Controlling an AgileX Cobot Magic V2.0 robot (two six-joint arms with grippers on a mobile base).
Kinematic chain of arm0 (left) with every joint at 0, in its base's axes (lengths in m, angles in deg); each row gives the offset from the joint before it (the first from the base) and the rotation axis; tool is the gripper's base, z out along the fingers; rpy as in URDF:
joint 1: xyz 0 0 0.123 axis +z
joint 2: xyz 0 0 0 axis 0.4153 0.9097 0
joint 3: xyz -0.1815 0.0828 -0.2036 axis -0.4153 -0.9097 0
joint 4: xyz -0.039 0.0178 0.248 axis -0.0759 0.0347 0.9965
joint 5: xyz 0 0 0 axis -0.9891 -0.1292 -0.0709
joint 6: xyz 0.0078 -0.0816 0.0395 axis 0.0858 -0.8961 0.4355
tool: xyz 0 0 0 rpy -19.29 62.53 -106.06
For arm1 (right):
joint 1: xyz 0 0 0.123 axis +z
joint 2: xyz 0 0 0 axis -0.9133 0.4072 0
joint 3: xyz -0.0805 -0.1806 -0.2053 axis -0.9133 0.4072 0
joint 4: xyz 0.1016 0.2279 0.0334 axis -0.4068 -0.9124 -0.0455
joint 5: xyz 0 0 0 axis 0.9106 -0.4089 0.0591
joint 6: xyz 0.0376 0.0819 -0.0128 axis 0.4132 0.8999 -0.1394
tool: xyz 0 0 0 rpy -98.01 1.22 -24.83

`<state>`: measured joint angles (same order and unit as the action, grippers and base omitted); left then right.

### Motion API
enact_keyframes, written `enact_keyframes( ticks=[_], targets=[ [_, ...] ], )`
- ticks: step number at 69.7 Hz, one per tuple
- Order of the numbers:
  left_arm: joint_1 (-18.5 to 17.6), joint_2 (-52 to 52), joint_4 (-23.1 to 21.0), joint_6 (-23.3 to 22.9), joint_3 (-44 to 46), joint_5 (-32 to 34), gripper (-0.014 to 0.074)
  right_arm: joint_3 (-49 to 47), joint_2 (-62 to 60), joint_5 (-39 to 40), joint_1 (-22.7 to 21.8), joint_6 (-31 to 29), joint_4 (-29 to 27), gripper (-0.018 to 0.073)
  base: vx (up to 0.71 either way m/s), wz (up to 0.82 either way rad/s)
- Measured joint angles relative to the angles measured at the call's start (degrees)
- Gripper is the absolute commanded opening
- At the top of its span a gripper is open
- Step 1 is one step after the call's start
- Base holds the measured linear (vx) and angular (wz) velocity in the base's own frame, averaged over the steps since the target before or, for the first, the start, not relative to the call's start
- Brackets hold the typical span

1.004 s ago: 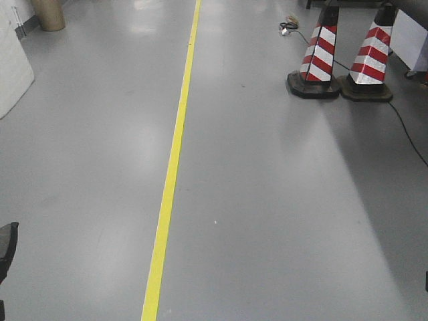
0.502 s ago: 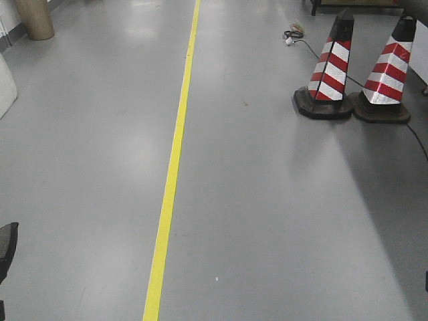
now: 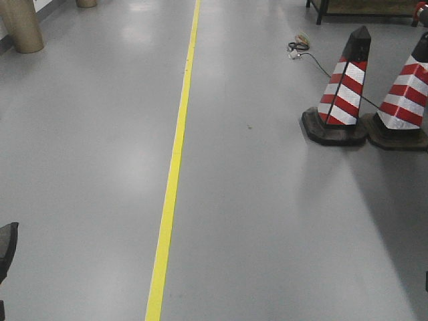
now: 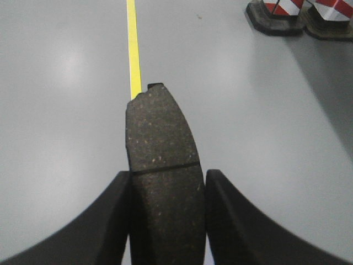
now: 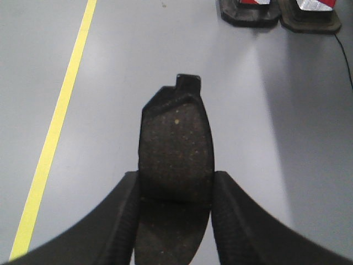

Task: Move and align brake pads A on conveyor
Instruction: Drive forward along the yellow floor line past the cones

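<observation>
Pad [image 4: 160, 127] is sitting pinched mid-length in the left claw [image 4: 168, 175]; the right claw [image 5: 176, 176] is pinching another pad [image 5: 176, 138] likewise, probably balancing both for placing.

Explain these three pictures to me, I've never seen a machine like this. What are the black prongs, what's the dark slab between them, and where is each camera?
This is a two-armed robot on a wheeled base. The wide picture looks forward from its body: grey floor, a yellow line, striped cones and a cable. The other two come from cameras on its wrists. The black prongs are its grasping parts. The left tool holds the left pad, a dark gritty brake pad with a groove across it; the right tool holds the right pad. Both hang above the floor. No conveyor shows in any view.
</observation>
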<state>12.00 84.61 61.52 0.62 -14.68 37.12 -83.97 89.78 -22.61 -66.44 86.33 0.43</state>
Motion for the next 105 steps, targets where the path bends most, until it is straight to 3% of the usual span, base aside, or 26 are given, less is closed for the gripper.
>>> enact_keyframes(
  ticks=[105],
  targets=[
    [0.00,0.00,0.00,0.00,0.00,-0.02,0.0065,0.00,0.00,0.00,0.00,0.00,0.00,0.0150,0.56,-0.04]
  ],
)
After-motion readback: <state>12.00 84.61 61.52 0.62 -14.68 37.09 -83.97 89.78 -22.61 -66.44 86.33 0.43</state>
